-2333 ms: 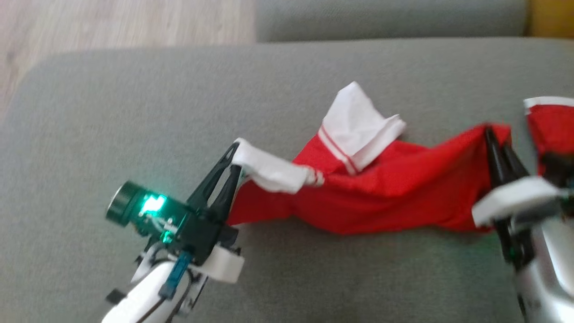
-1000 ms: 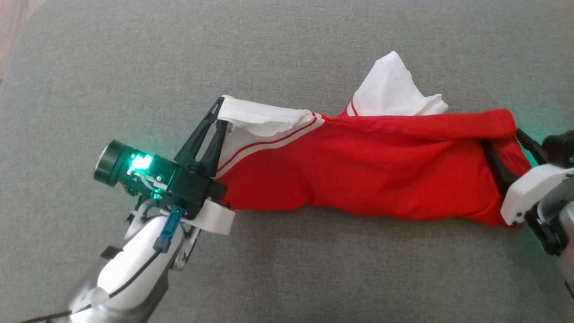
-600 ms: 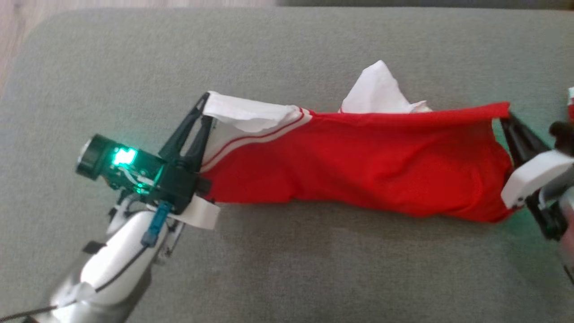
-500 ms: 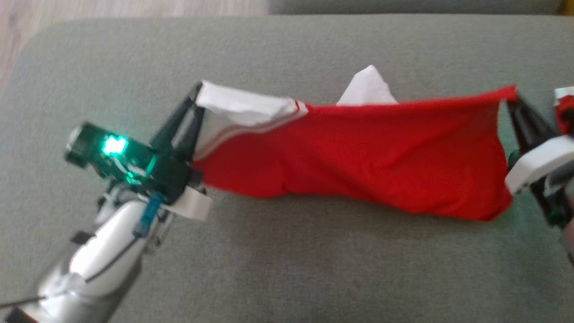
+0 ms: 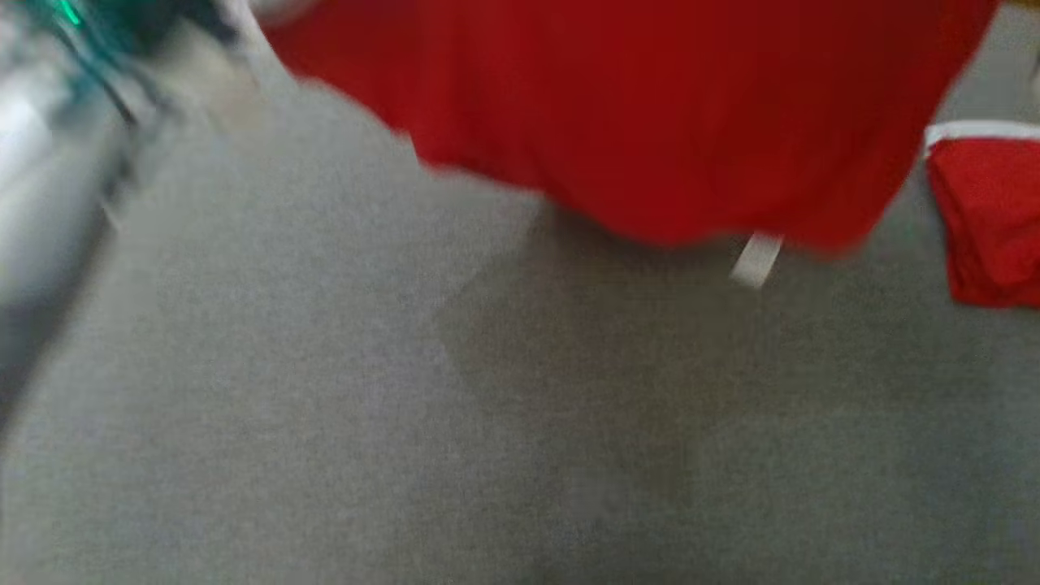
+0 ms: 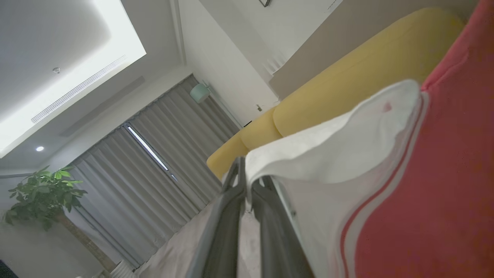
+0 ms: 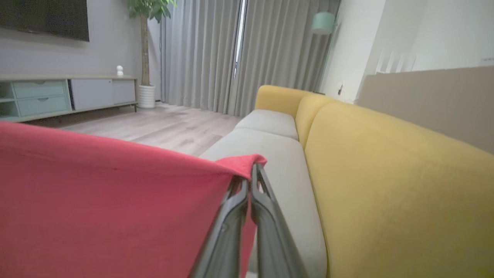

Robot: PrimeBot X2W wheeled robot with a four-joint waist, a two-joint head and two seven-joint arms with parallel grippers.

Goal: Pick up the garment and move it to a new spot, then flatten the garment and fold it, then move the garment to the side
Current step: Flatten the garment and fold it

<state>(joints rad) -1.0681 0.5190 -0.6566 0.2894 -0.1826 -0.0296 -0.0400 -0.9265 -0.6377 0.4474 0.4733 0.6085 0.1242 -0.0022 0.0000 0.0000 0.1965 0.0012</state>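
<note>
Left wrist view shows the left gripper [image 6: 245, 175] with its two dark fingers pressed together on the white edge [image 6: 339, 154] of the red garment [image 6: 432, 200], pinching the cloth at the very tips. The right gripper [image 7: 251, 175] is clamped the same way on a red corner of that garment, which spreads away from it as a taut sheet. Between the two grips the garment hangs above the grey seat cushion [image 5: 366, 406]. As far as the blurred head view tells, it hangs clear, with a small white tag [image 5: 756, 258] dangling from its lower hem over the cushion's middle. Another red piece [image 5: 987, 219] with a white edge lies toward the cushion's right end (whether it is a separate garment I cannot tell). A yellow backrest [image 7: 386, 173] rises behind the cushion. I judge this to be the second step, the flattening of the garment. The next move calls for both arms to travel together with an even span, then lower the hem onto a bare part of the cushion so the cloth lands spread, not bunched.
</note>
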